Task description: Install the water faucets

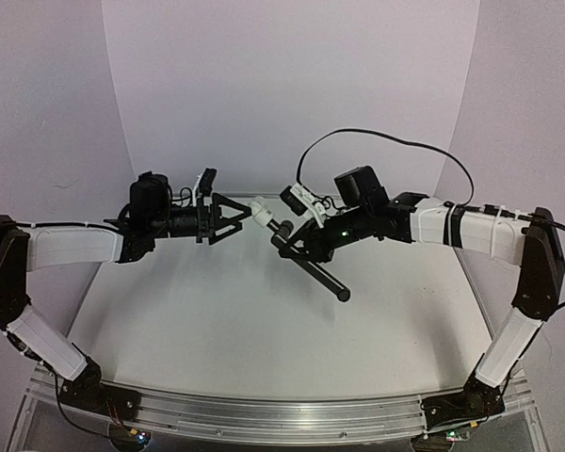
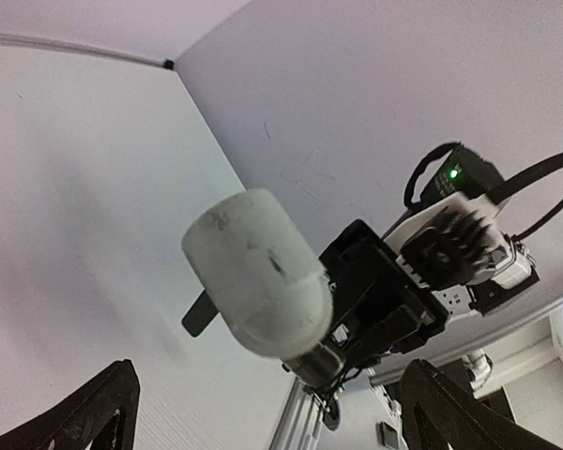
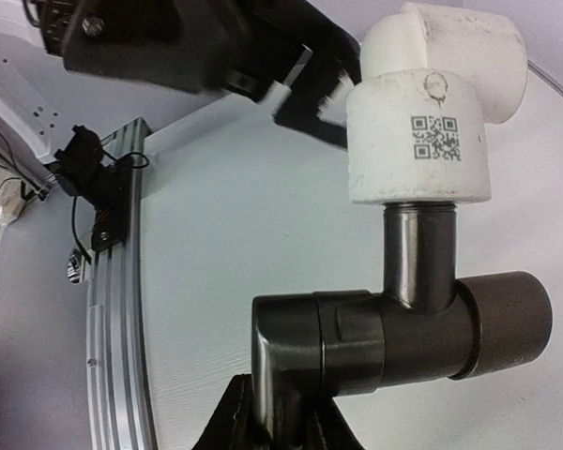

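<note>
Right gripper is clamping the slim black faucet in mid-air over the table, while the left gripper is standing wide apart.
The white fitting is sitting on the faucet's short stub, just in front of the left fingers and seemingly apart from them; its side is carrying a printed QR code with a small round mark above it, too small to read.

The white fitting bears a QR code beneath a small round mark, perhaps a logo.
</note>
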You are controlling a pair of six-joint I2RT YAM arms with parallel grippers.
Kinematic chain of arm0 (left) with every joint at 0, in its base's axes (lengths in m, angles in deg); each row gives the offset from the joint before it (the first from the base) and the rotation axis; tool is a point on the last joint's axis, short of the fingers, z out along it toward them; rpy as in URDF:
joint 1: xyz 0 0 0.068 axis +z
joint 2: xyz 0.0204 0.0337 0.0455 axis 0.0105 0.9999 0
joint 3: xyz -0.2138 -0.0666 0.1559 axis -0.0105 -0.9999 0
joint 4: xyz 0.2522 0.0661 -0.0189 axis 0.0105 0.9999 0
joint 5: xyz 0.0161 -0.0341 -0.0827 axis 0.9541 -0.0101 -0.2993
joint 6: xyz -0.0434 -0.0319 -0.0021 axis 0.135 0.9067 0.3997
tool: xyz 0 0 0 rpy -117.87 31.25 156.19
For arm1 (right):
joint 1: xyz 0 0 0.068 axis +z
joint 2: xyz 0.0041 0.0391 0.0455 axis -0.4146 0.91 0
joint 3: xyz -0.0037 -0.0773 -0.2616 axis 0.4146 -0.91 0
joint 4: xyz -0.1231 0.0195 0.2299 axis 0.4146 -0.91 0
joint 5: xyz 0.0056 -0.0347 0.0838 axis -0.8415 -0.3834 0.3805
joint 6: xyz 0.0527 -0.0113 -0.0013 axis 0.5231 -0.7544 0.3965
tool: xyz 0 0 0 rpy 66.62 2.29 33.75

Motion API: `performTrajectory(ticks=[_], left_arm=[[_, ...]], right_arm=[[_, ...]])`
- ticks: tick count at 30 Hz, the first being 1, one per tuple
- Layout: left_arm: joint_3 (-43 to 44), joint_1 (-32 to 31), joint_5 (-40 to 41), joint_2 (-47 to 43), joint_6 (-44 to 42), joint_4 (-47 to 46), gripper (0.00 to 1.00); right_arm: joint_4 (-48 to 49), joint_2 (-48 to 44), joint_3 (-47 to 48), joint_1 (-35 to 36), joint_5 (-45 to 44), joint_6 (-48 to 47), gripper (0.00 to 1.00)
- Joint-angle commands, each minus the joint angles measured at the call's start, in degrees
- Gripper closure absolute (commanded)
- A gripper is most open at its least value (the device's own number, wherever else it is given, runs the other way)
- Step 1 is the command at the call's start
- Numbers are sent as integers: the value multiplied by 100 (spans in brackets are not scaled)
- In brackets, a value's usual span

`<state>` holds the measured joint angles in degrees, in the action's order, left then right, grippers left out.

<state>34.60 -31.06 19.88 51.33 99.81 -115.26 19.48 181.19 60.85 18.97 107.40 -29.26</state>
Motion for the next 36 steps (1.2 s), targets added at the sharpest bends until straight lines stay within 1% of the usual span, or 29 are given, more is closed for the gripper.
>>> performTrajectory(ticks=[1,3,6,9,11,14,16,19,22,25,27,32,36], left_arm=[[-321,656,951,-969,-359,440,0],[-402,851,1165,-1255,-434,678,0],[-271,869,1538,-1469,-827,1245,0],[-216,870,1562,-1486,-928,1384,0],[-233,871,1552,-1461,-883,1363,0],[-281,872,1434,-1418,-786,1253,0],[-294,873,1373,-1432,-735,1220,0],[-340,869,1362,-1517,-670,1205,0],[-355,872,1359,-1613,-716,1286,0],[-314,870,1379,-1739,-825,1524,0],[-309,873,1428,-1840,-894,1635,0],[-251,873,1536,-1966,-1010,1834,0],[-116,872,1653,-2057,-1216,2122,0]], right_arm=[[451,-447,-297,-68,-991,54,100],[424,-438,-406,-75,-1637,85,100],[329,-367,-481,-104,-2683,91,100],[233,-215,-502,-199,-3611,-55,100],[155,-34,-474,-384,-4040,-136,100],[140,285,-437,-844,-4225,-95,100],[140,581,-326,-1165,-4690,-61,100],[133,1071,-27,-1681,-4666,177,100],[149,1504,265,-1934,-5003,192,100],[149,1900,578,-2029,-5273,188,99],[162,2080,707,-2068,-5279,196,94],[173,2462,921,-2071,-5311,193,92],[184,2505,959,-2077,-5250,233,70]])
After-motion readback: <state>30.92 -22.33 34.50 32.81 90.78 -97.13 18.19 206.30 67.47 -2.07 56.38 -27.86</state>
